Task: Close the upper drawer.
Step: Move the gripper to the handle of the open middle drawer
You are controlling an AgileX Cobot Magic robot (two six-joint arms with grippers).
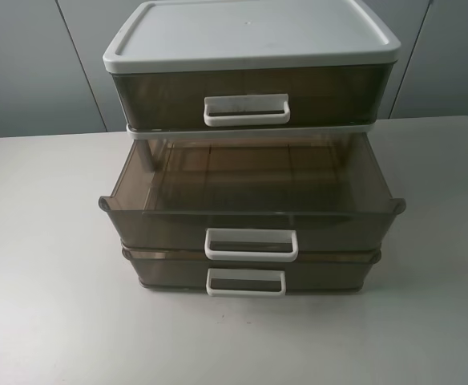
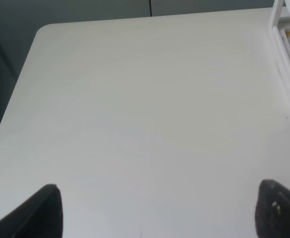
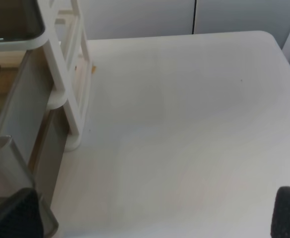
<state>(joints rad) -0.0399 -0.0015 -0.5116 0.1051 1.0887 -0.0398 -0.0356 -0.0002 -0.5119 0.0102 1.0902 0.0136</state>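
A cabinet with a white lid (image 1: 250, 32) and smoky brown drawers stands in the middle of the table. The top drawer (image 1: 246, 95) with its white handle (image 1: 246, 110) sits flush in the frame. The middle drawer (image 1: 250, 204) is pulled far out and empty, with its white handle (image 1: 251, 244) at the front. The bottom drawer (image 1: 246, 277) stands out a little. Neither arm shows in the exterior view. My left gripper (image 2: 157, 213) is open over bare table, left of the cabinet frame (image 2: 289, 59). My right gripper (image 3: 155, 215) is open beside the pulled-out drawer's corner (image 3: 16, 124).
The white table (image 1: 42, 281) stretches on both sides of the cabinet and in front of it. Its rounded far corners show in the wrist views (image 2: 40, 29) (image 3: 269, 37). Grey wall panels stand behind.
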